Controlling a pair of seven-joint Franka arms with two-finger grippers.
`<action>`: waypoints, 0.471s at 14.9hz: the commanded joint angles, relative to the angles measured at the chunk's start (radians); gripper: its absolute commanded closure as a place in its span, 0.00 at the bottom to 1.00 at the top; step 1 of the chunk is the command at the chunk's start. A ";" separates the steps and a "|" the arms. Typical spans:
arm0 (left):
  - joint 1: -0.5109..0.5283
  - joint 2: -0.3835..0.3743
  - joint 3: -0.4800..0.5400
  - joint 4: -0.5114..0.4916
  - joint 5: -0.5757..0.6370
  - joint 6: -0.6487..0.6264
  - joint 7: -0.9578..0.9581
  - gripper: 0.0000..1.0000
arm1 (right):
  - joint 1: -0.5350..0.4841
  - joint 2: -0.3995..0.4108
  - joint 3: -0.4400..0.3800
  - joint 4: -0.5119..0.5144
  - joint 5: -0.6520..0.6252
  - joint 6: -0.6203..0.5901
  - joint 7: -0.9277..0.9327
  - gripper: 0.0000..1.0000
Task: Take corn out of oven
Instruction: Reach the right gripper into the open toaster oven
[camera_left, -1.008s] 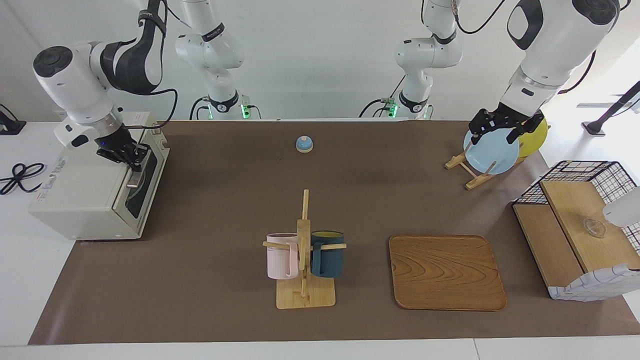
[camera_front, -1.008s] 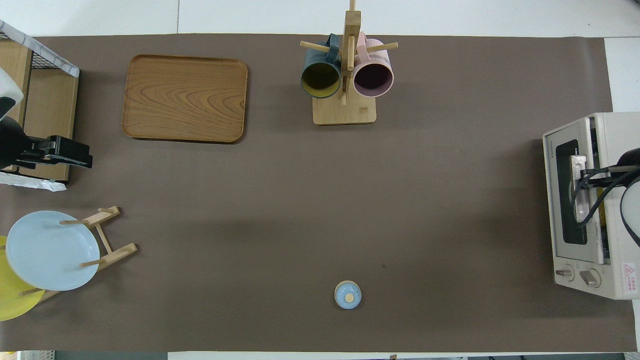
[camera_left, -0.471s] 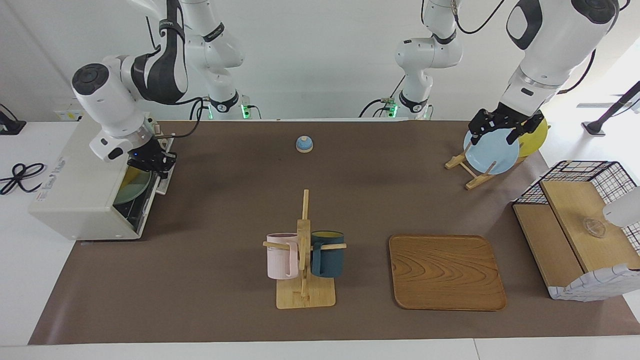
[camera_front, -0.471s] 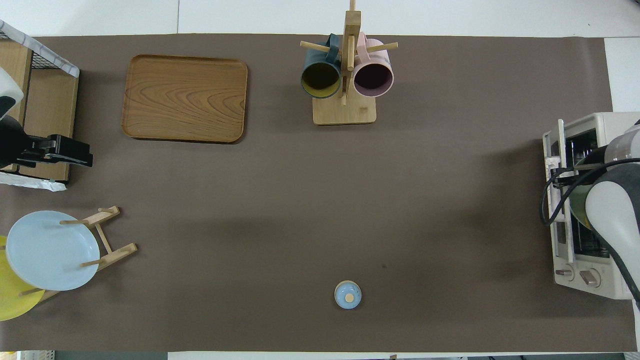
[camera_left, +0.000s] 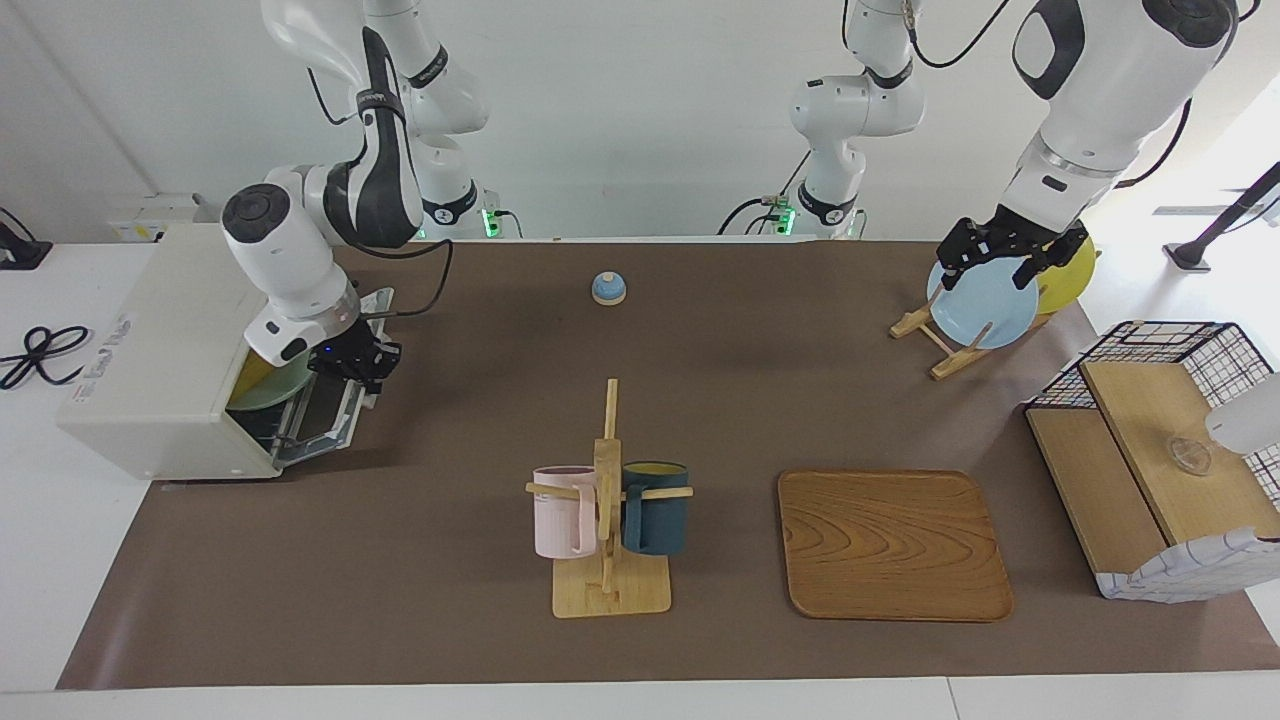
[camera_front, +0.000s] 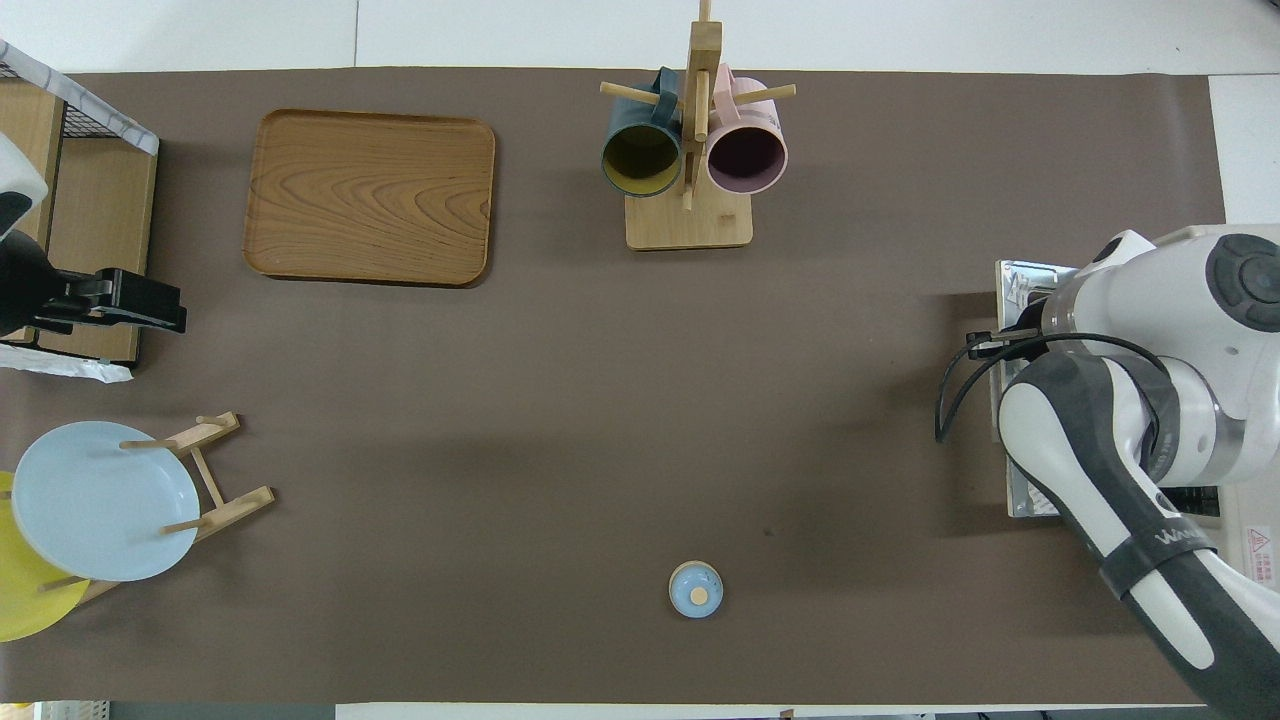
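Note:
The cream-white oven (camera_left: 150, 350) stands at the right arm's end of the table. Its glass door (camera_left: 325, 415) hangs open, nearly flat. My right gripper (camera_left: 350, 365) is at the door's free edge, fully shut. Inside the oven's mouth a pale green plate (camera_left: 275, 390) shows with a yellow shape (camera_left: 245, 372) on it, the corn as far as I can tell; the arm hides most of it. In the overhead view the right arm covers the oven (camera_front: 1255, 535), and only a corner of the door (camera_front: 1020, 285) shows. My left gripper (camera_left: 985, 262) waits open near the wire-and-wood basket.
A blue bell (camera_left: 608, 288) sits near the robots at mid-table. A mug tree (camera_left: 608, 500) with a pink and a dark mug, and a wooden tray (camera_left: 893, 545), lie farther out. A plate rack (camera_left: 945, 345) and a wire-and-wood basket (camera_left: 1150, 470) stand at the left arm's end.
My right gripper has pulled the oven door from shut down to nearly flat, swinging out and down with the handle. The plate inside has come into sight. The left arm has not moved.

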 joint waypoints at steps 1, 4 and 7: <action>0.002 -0.014 -0.003 -0.010 0.023 0.010 0.007 0.00 | -0.027 0.013 -0.014 -0.036 -0.006 0.063 -0.014 1.00; 0.002 -0.012 -0.003 -0.010 0.022 0.010 0.007 0.00 | -0.004 0.039 -0.014 -0.034 0.017 0.071 0.011 1.00; 0.003 -0.014 -0.003 -0.010 0.023 0.010 0.009 0.00 | 0.015 0.059 -0.016 -0.037 0.046 0.085 0.011 1.00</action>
